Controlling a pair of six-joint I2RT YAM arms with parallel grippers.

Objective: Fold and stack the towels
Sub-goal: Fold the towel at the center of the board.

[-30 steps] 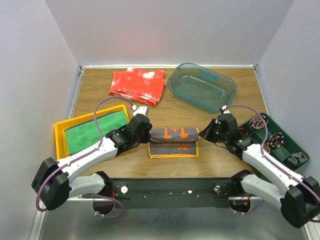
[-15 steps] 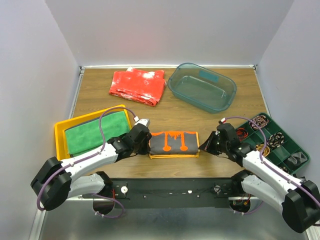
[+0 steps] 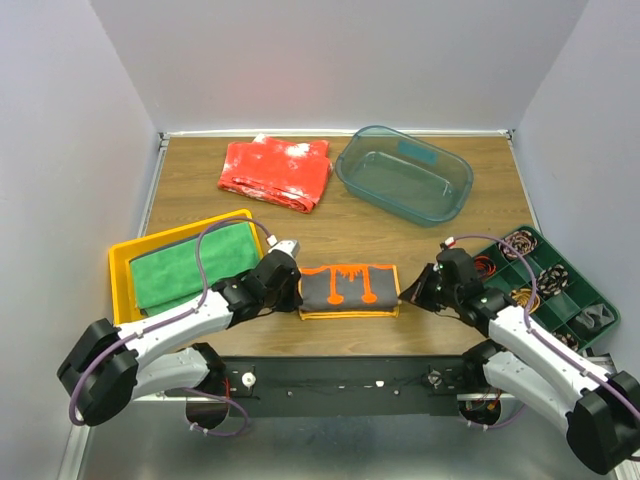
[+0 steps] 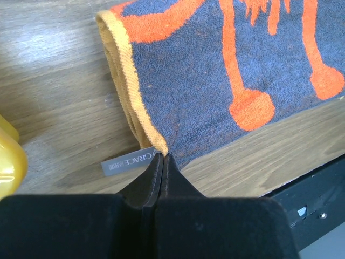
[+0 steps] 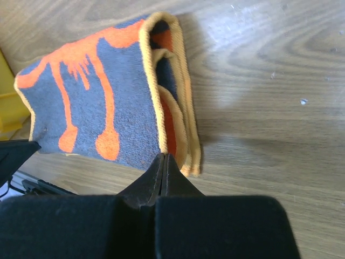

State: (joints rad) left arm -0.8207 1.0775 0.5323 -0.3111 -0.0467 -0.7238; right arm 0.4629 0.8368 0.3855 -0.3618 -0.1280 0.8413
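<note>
Towel (image 3: 349, 289), top view: dark grey with orange markings, laid folded on the table (image 3: 400, 225) near its front edge, right between both grippers.
Left gripper (image 3: 297, 290), top view: parked at the towel's left end.
Right gripper (image 3: 408, 290), top view: parked at its right end.
Left wrist: left gripper (image 4: 161, 159) pressed together, towel (image 4: 215, 70) corner pinched at the tips, white tag (image 4: 126, 162) just beside.
Right wrist: right gripper (image 5: 163, 159) pressed together, towel (image 5: 91, 102) top-layer hem pinched.

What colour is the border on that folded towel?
The towel has a yellow-orange border; left wrist view.
</note>
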